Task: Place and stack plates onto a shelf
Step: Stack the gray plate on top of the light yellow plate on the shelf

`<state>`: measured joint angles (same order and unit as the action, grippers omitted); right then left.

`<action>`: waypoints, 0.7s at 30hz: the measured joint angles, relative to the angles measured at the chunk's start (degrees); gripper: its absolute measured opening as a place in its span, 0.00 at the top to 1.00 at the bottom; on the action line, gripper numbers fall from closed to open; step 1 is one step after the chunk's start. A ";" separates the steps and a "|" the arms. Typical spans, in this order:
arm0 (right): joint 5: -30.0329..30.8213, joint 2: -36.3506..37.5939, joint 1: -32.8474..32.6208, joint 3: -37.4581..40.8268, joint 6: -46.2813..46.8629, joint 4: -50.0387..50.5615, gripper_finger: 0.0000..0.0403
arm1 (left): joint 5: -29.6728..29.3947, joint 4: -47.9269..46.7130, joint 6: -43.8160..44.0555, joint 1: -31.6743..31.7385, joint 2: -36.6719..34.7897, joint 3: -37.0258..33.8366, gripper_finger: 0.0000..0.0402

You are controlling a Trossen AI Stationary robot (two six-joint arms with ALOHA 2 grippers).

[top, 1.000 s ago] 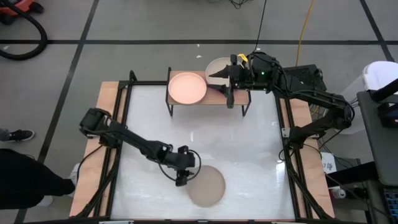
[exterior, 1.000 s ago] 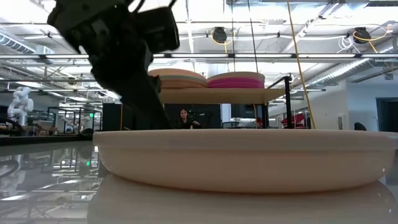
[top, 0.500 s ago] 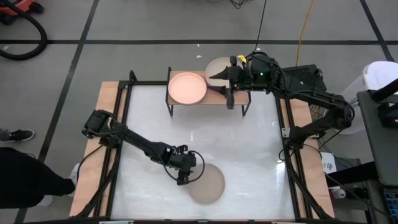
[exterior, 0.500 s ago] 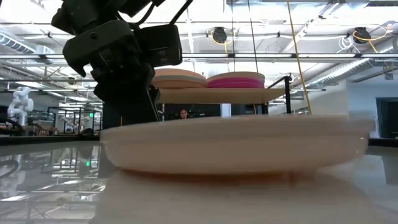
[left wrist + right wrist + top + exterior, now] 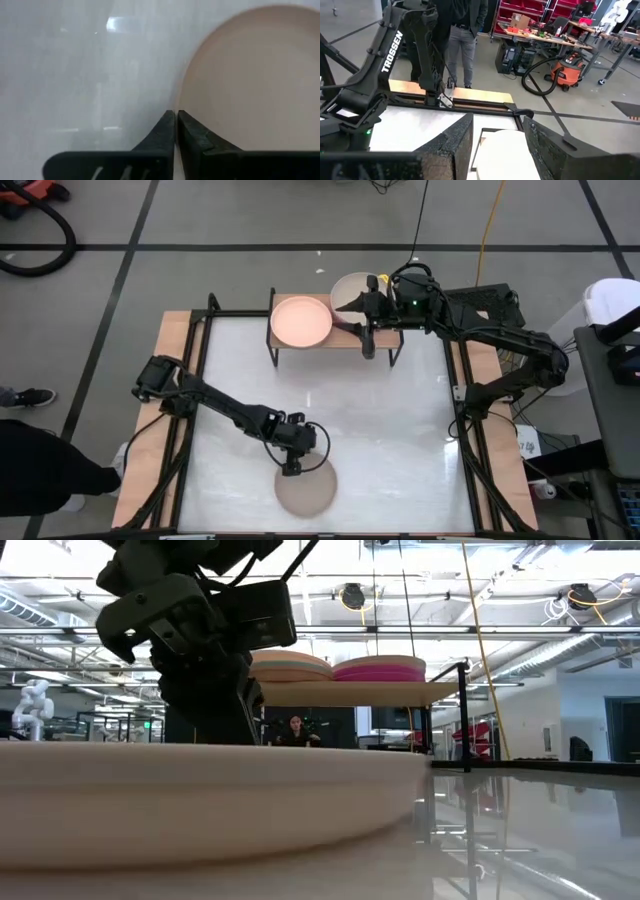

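Left gripper (image 5: 291, 470) fingers together, pinching rim of round matte taupe plate (image 5: 305, 490) at table's 6 o'clock. Right gripper (image 5: 352, 302) fingers apart, above light wood shelf (image 5: 345, 335) at 12 o'clock.

Matte beige plate (image 5: 305, 490), glossy white reflective table (image 5: 400, 430), light wood shelf (image 5: 345, 340) board, thin black metal legs

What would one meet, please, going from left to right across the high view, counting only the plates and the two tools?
Left tool → loose taupe plate, largely level with it → peach plate on the shelf → beige plate → right tool.
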<state>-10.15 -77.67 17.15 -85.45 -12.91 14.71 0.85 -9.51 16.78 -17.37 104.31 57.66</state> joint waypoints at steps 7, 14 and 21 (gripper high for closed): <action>-0.31 3.54 0.00 0.00 0.64 -1.36 0.61 | -1.89 -6.03 -4.88 4.16 -8.92 -0.08 0.98; -0.38 9.48 0.00 -0.01 3.44 -2.16 0.61 | -8.46 -12.56 -13.29 15.66 -28.83 -0.08 0.98; -0.42 12.87 0.00 0.02 4.31 -1.58 0.61 | -3.18 -8.42 -16.22 39.49 -43.69 -0.02 0.98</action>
<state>-10.57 -64.80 17.15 -85.43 -8.60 13.13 -2.34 -17.93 0.56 22.12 60.62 57.65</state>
